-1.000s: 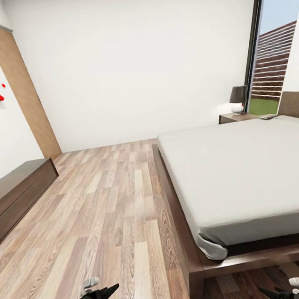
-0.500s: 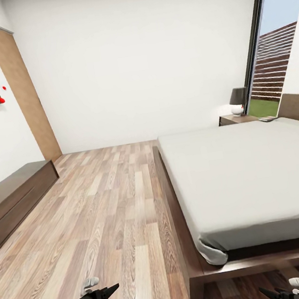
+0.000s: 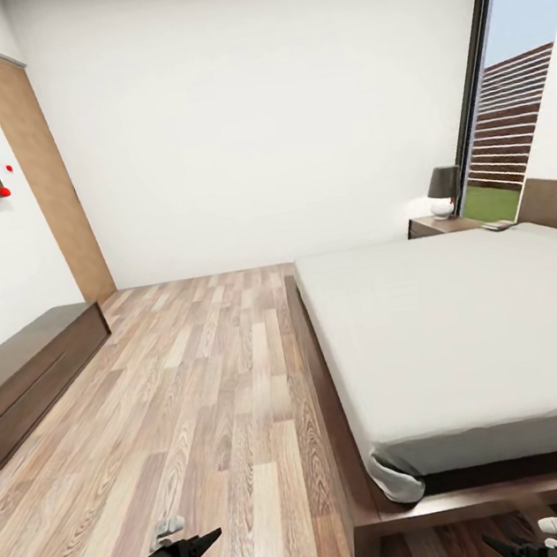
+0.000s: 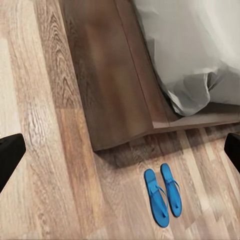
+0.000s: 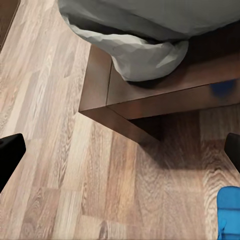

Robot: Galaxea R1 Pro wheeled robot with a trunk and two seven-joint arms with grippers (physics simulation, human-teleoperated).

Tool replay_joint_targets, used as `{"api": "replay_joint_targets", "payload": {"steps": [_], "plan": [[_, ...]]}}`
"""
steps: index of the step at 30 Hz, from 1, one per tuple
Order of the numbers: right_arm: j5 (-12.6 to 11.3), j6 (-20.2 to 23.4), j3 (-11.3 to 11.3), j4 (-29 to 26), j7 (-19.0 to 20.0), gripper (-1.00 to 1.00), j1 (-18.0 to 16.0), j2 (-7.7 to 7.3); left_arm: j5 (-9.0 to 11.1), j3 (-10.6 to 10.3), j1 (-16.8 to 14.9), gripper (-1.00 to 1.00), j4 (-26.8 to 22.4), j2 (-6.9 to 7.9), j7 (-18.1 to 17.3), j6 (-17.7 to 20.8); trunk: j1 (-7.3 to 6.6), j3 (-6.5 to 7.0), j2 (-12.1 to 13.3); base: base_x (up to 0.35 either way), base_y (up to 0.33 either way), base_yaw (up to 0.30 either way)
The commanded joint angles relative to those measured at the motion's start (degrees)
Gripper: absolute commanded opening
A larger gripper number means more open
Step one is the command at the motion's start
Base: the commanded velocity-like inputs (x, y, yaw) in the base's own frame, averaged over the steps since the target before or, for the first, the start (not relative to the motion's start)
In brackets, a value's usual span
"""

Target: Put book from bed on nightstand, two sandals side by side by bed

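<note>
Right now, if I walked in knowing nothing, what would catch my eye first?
Probably the big low bed with its bare pale mattress, taking up the right side of the room. Next, the pair of bright blue sandals lying side by side on the wood floor near the bed's corner. Then the tall window at the far right, showing grass and a slatted fence, with a lamp on the nightstand beside it.

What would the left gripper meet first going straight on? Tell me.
Likely the wood floor just off the bed frame's corner, short of the two sandals; depth is unclear.
</note>
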Motion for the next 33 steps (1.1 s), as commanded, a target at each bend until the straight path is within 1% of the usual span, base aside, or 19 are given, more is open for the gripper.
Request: {"api": "replay_joint_targets", "payload": {"steps": [1, 33], "plan": [[0.3, -0.4, -0.2, 0.1, 0.1, 1.00, 0.0, 0.00, 0.3, 0.0, 0.0, 1.00, 0.0, 0.00, -0.1, 0.6, -0.23, 0.13, 0.4, 0.000, 0.000, 0.000], [0.3, -0.4, -0.1, 0.1, 0.2, 1.00, 0.0, 0.01, 0.3, 0.1, 0.0, 1.00, 0.0, 0.03, 0.9, 0.6, -7.26, 5.87, 13.2, 0.000, 0.000, 0.000]]}}
